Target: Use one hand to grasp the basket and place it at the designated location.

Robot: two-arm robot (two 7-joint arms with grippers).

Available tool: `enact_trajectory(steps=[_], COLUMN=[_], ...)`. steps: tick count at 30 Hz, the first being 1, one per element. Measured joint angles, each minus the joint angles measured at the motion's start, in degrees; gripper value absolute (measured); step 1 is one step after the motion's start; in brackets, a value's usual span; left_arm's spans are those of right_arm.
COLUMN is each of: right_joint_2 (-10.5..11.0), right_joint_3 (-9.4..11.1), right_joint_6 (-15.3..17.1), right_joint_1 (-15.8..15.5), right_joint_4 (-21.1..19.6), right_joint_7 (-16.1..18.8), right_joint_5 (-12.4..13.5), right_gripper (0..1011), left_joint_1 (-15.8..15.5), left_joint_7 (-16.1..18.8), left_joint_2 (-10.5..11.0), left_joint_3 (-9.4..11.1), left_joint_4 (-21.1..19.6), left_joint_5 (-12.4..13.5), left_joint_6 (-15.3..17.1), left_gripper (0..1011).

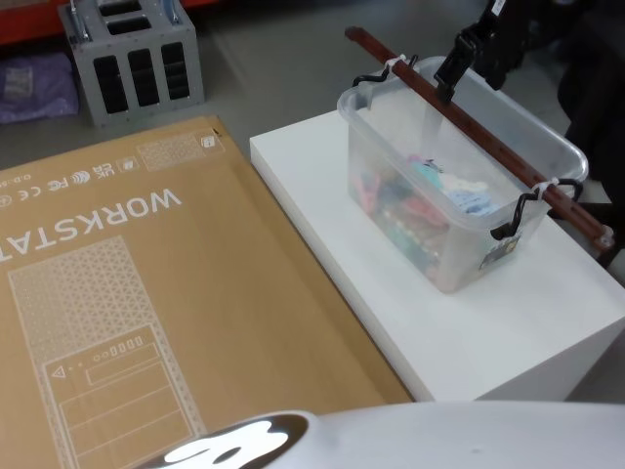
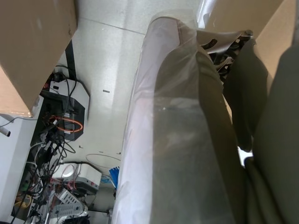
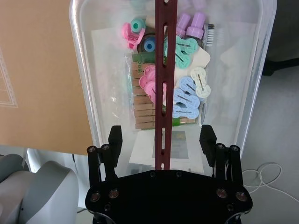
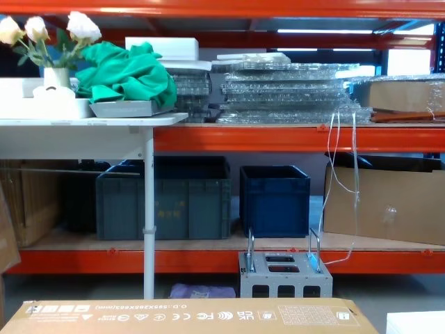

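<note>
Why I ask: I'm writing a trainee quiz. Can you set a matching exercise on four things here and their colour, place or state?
1 basket
2 handle bar
3 cardboard box
4 right gripper

a reddish brown
b flat, left of the white stand
c open, straddling the bar
d see-through, on the stand

Pairs: 1-d, 2-a, 3-b, 4-c

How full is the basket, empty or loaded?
Partly loaded: coloured clips and wooden pegs lie in the basket. The right end effector straddles its handle bar, open.
</note>
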Motion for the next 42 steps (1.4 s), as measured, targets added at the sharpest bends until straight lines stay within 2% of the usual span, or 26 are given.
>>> enact_trajectory(steps=[42], right_joint_2=[-0.23], right_joint_3=[0.3], right_joint_6=[-0.64], right_joint_1=[-0.69], right_joint_4=[-0.61], right_joint_7=[-0.25], right_joint_5=[-0.64], right_gripper=[1000], left_joint_1=[0.0], left_joint_7=[0.0], left_joint_2=[0.0], left_joint_3=[0.0], left_joint_4=[0.0], left_joint_5=[0.0], left_joint_6=[0.0], left_gripper=[0])
